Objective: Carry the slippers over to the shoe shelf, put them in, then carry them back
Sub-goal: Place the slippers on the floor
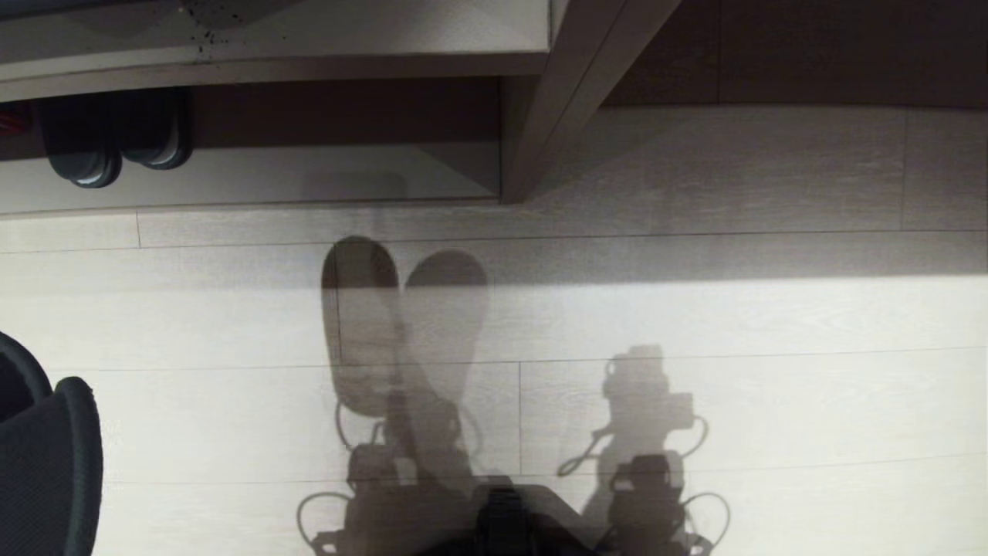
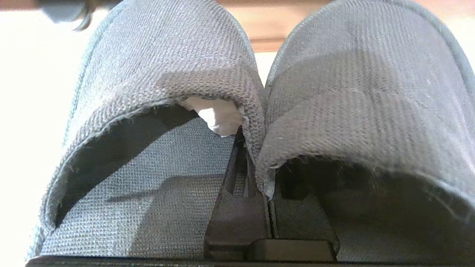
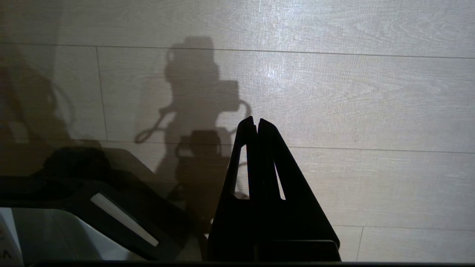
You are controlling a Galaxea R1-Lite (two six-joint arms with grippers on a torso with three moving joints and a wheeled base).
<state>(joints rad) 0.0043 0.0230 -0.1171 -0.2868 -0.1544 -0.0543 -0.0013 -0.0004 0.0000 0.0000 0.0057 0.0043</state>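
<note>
The slippers fill the left wrist view side by side, toes pointing away: one slipper (image 2: 156, 74) and the other (image 2: 371, 85), both of grey-blue woven fabric. My left gripper (image 2: 245, 148) is shut on the slippers, its dark fingers (image 2: 237, 211) pinching their touching inner walls together. In the head view the slippers show in part at the lower left; neither gripper shows, only their shadow (image 1: 401, 324) on the pale floor. The shoe shelf (image 1: 309, 181) runs along the top of that view, its pale base board ahead of the shadow. My right gripper (image 3: 256, 122) hangs shut and empty over the floor.
Another dark pair (image 1: 116, 139) with paler sole rims sits in the shelf's far left. A slanted grey panel (image 1: 540, 116) bounds the cubby on the right. A black chair (image 1: 46, 463) stands at the lower left. My own base (image 1: 502, 517) is at the bottom edge.
</note>
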